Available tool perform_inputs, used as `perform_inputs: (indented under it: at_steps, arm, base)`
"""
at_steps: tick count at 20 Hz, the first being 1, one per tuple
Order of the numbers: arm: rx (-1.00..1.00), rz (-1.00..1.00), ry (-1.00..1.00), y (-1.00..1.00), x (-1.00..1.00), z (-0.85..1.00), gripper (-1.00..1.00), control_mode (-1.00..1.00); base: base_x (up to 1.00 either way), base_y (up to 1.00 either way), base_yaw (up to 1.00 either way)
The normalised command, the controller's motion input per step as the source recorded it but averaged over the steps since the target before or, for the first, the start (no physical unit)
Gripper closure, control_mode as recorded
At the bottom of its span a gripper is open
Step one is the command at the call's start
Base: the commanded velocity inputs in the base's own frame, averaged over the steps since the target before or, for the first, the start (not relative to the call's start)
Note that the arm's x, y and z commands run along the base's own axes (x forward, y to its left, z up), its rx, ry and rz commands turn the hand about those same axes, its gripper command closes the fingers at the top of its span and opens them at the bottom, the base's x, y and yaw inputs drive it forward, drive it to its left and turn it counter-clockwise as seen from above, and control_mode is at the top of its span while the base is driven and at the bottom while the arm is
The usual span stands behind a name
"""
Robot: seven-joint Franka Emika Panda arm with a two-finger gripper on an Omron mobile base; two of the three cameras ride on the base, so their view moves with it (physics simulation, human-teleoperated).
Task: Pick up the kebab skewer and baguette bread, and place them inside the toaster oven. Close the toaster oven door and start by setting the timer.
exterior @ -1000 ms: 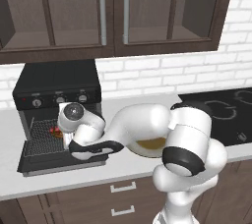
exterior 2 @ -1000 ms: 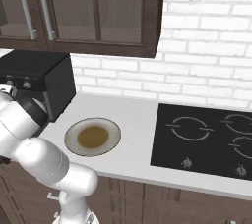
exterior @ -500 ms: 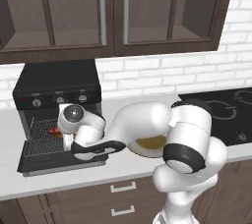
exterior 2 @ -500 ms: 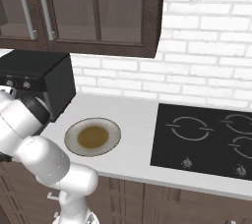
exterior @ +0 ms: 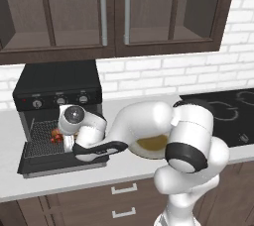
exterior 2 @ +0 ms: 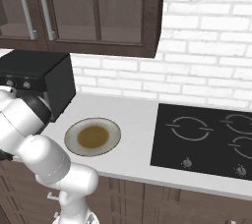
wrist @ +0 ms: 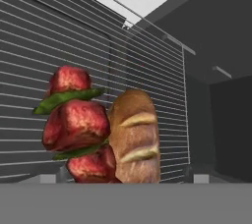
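Reaching into the oven [exterior: 57, 88], the arm has its end effector [exterior: 63, 140] low over the wire rack [wrist: 147, 75]; whether the jaws are spread or pressed together cannot be told, since the wrist hides them in the left base view and the fingertips are out of sight in the hand view. The skewer [wrist: 76, 125] and the baguette [wrist: 134, 142] lie side by side on the rack, touching, the skewer at 9 o'clock of the loaf in the hand view.

The step in hand looks like letting go of the food inside. To do it well, the hand should probably back straight out along the rack without dragging either piece, then clear the lowered door [exterior: 59, 163] before swinging it up.

The skewer carries lumpy red chunks with thin green slivers between them. The baguette is a smooth, rounded, golden-brown loaf with pale slashes across its crust. The rack is fine parallel metal wire; the oven is a matte black box with silver knobs [exterior: 59, 100]. A round plate [exterior 2: 92, 136] sits with something brown in it on the pale worktop [exterior 2: 133, 120].
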Motion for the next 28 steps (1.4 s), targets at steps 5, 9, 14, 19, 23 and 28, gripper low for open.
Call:
perform_inputs:
  at_steps: [5,9,14,19,23,28]
  arm:
    - [0.00,0.00,0.00,0.00,0.00,0.00,-1.00,-1.00]
    - [0.00,0.00,0.00,0.00,-0.18,0.00,-1.00,-1.00]
    - [0.00,0.00,0.01,0.00,-0.20,0.01,-1.00,-1.00]
    - [0.00,0.00,0.04,-0.02,0.00,0.09,-1.00,-1.00]
    - [0.00,0.00,0.01,-0.03,-0.35,0.27,-1.00,-1.00]
    - [0.04,-0.11,0.00,-0.02,-0.48,0.27,-1.00,-1.00]
  base:
    - [0.00,0.00,0.00]
    - [0.00,0.00,0.00]
    - [0.00,0.00,0.00]
    - [0.00,0.00,0.00]
    - [0.00,0.00,0.00]
    - [0.00,0.00,0.00]
